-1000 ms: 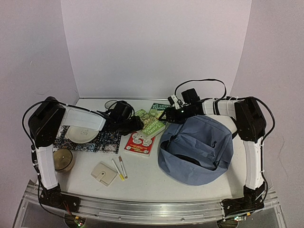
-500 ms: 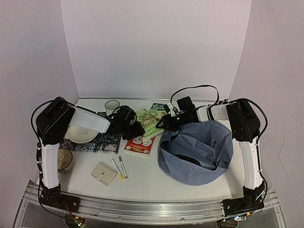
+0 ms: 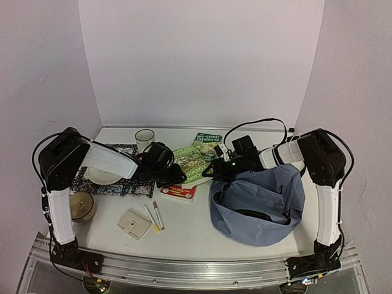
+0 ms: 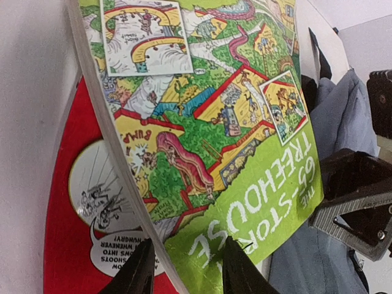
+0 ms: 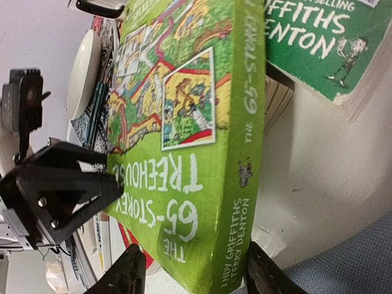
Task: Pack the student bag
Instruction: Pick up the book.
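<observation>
Since a second ago the student bag point(image 3: 260, 199) has bunched up, and its back edge now sits nearer the arm bases. Both arms have closed in on a green book point(image 3: 195, 160) just left of the bag. The left gripper point(image 3: 173, 179) has slid toward the arm bases. This uncovers a white mug point(image 3: 144, 138), which stands well to the bag's left, at the back.

The blue-grey bag lies on the table point(image 3: 196, 236) in front of the right arm, its mouth gaping upward. The right gripper point(image 3: 216, 170) sits at the bag's left rim, touching or just beside the fabric. Its jaws stand on either side of the end of the green book nearest the bag.

The left gripper is near the bag but apart from it. Its jaws straddle the book's corner farthest from the bag. Both pairs of jaws stand partly apart around the book, and whether they press on it cannot be told.

The green book lies partly over a red book point(image 3: 177, 192). A second green book point(image 3: 209, 139) lies just behind the bag's left rim.
</observation>
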Robot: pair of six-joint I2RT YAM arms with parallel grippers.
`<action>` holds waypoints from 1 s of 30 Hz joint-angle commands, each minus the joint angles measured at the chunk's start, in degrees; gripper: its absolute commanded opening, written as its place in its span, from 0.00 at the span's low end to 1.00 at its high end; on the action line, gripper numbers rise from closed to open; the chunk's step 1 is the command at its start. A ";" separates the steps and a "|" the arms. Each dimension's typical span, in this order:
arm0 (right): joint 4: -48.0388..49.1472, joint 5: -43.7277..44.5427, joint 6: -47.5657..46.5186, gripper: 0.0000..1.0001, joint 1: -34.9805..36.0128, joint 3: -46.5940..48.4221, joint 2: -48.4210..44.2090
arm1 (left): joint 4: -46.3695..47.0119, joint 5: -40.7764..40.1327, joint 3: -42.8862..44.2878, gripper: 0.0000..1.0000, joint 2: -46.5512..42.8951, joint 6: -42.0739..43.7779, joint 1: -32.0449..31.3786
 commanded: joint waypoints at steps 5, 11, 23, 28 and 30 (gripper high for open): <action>7.86 -5.50 4.99 0.51 0.92 0.58 1.25 | 1.24 4.07 -1.61 0.38 -1.52 -1.72 -1.49; 10.66 -8.11 6.98 0.39 0.88 1.32 2.63 | 3.39 3.11 -3.32 0.38 -3.27 -2.28 -1.48; 21.15 -9.38 13.55 0.00 0.88 -6.42 -7.30 | 4.28 -2.89 -6.52 0.54 -10.31 -5.29 -1.40; 29.18 -6.90 20.28 0.00 0.88 -10.78 -12.76 | 5.84 -5.85 -9.57 0.66 -16.48 -8.18 -1.40; 32.41 -4.94 23.31 0.00 0.92 -12.78 -15.07 | 7.26 -6.34 -11.12 0.73 -19.04 -9.97 -1.40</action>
